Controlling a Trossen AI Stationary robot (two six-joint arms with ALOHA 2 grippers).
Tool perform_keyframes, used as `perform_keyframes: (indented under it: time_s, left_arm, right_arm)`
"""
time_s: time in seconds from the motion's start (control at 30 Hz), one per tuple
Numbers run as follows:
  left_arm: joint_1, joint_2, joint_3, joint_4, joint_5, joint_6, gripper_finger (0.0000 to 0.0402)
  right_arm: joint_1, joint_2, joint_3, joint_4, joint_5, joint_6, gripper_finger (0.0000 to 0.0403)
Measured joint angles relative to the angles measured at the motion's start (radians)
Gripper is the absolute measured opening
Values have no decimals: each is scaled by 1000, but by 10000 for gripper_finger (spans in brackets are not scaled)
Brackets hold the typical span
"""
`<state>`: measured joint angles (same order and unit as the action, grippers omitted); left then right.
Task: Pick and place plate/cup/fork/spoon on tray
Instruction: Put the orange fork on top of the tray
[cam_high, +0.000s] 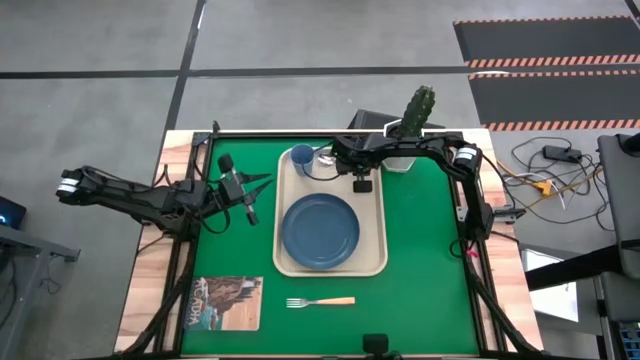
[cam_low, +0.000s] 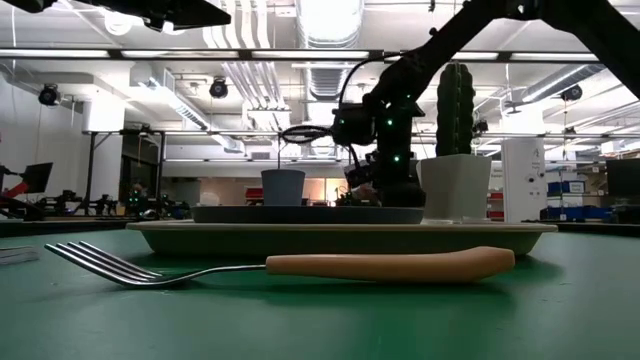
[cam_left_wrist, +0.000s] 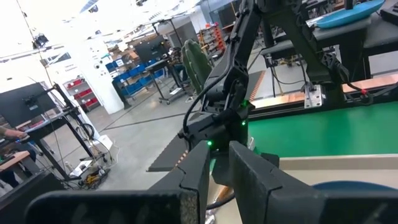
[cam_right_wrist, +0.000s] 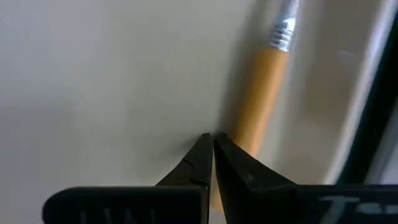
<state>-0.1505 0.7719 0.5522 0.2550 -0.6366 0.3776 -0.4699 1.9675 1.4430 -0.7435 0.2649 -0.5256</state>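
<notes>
Hovering over the tray's (cam_high: 283, 262) far end with its claw (cam_right_wrist: 212, 140) pressed together beside the spoon (cam_right_wrist: 260, 106), the right arm risks nudging the nearby cup (cam_high: 301, 159); fork (cam_high: 320, 302) remains on the table.

Straight down from above onto the whole table (cam_high: 420, 250). Level with the tabletop, close behind the fork (cam_low: 300, 265), facing the room. Past the left fingers toward the right arm. Pressed close against the tray (cam_right_wrist: 93, 74). Tray (cam_high: 378, 215) shared by all.
</notes>
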Motion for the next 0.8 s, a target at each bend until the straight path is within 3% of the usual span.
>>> perform_keyframes:
  time_s: [0.1, 0.5, 0.8]
  left_arm:
    - [0, 0, 0, 0, 0, 0, 44]
    - [0, 0, 0, -1, 0, 3, 44]
    - [0, 0, 0, -1, 0, 2, 44]
  right_arm:
    - [-1, 0, 5, 1, 60, 7, 8]
    - [6, -9, 55, -33, 57, 64, 8]
    - [173, -183, 40, -64, 6, 254, 9]
